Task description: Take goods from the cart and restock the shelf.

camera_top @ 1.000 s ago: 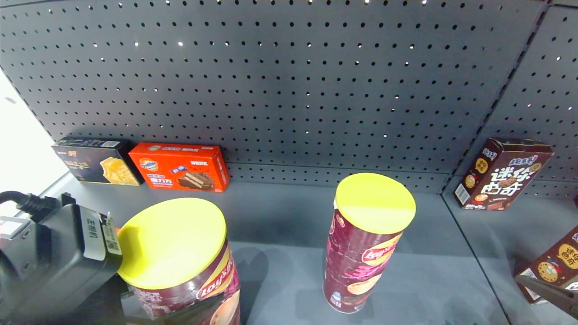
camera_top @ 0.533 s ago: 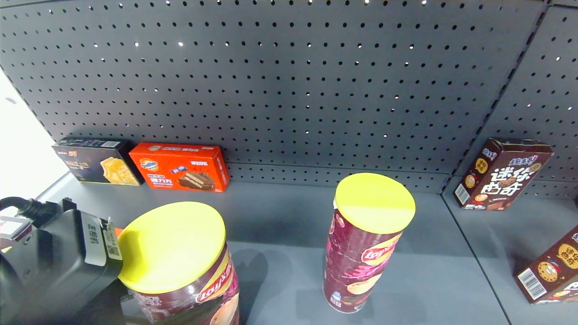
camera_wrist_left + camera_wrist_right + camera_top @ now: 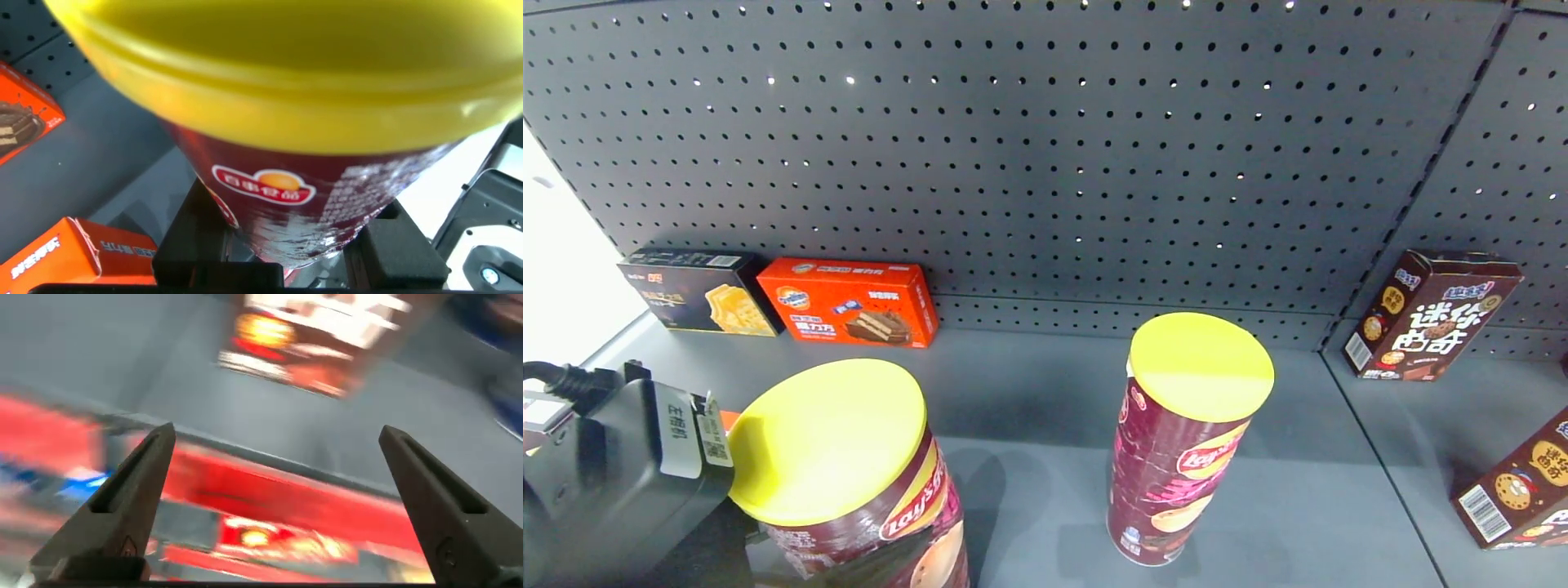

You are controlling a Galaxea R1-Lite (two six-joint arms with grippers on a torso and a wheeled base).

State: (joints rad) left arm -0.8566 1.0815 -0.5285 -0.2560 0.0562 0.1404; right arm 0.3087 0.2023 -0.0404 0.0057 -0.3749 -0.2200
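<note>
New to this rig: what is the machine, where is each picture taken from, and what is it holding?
It is a two-armed robot restocking a store shelf. The wide picture comes from its head camera; the other two from cameras on its wrists. Its left claw grips a yellow-lidded chip can. A second can stands on the shelf, with a black box and an orange box at the back and two brown boxes to the right. The right claw is open and empty.

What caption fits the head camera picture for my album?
Left gripper holds one yellow-lidded chip can; a second can stands on the shelf.
</note>
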